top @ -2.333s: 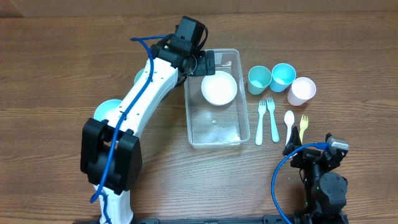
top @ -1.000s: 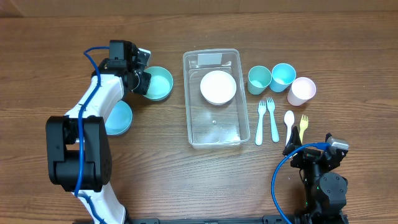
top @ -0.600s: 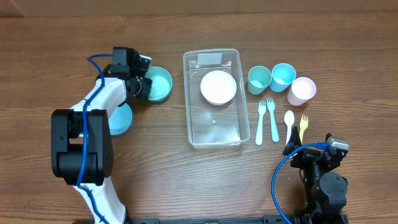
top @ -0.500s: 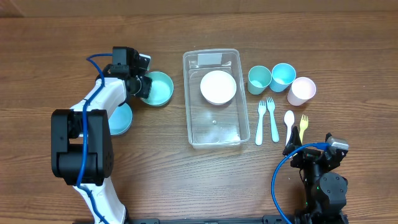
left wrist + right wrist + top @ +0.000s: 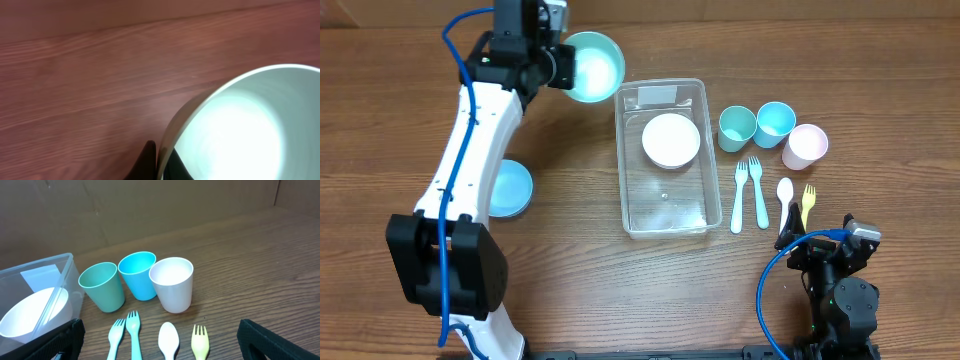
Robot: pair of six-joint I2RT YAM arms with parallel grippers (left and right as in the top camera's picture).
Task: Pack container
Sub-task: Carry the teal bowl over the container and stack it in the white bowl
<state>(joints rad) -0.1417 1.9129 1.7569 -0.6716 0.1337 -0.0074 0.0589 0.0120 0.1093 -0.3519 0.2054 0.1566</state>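
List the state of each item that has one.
container: open, holds white bowl.
white bowl: upright, empty.
teal bowl: raised in left gripper.
blue bowl: upright, empty.
teal cup: upright, empty.
blue cup: upright, empty.
white cup: upright, empty.
left gripper: shut on teal bowl.
right gripper: open, empty.

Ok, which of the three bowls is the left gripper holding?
The teal bowl, clamped by its rim in the left gripper. The white bowl sits inside the container; the blue bowl lies on the table.
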